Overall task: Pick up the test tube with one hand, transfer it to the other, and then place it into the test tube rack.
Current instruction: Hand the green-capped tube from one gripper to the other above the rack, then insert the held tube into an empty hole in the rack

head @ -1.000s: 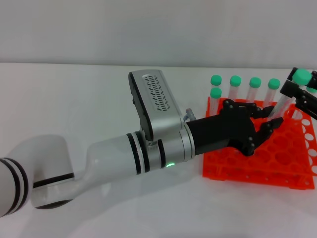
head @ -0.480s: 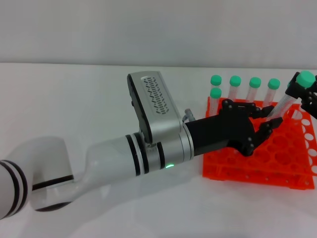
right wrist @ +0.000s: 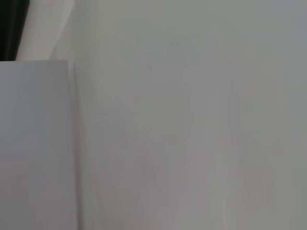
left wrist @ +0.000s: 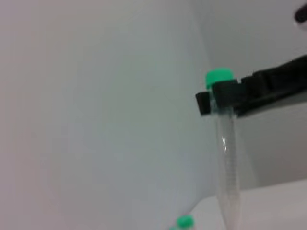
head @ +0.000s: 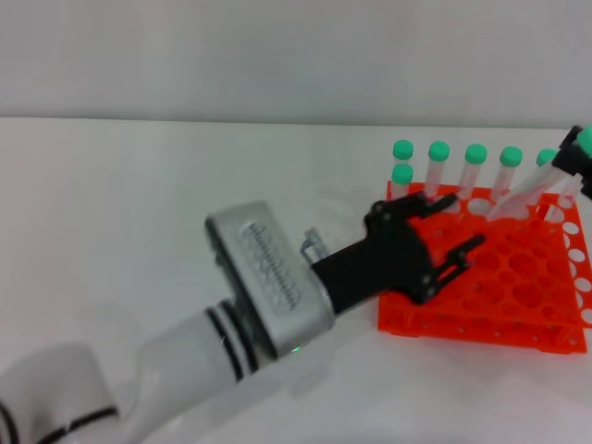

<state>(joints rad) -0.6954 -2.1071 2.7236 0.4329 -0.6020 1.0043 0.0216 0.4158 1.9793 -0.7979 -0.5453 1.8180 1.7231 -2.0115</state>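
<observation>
The test tube point(head: 524, 194) hangs tilted over the far right part of the test tube rack point(head: 518, 296), clamped just under its green cap by the fingers point(left wrist: 225, 98) of the right gripper point(head: 575, 166), its lower tip apart from the left gripper point(head: 442, 231). The left gripper's fingers point(head: 462, 248) are spread apart and hold nothing, above the rack's near-left holes. Five other capped tubes point(head: 438, 166) stand upright beyond those fingers, along the rack's far row on the table point(head: 139, 185).

right gripper point(head: 575, 159) and test tube point(head: 527, 192) cap, both cut by frame edge
</observation>
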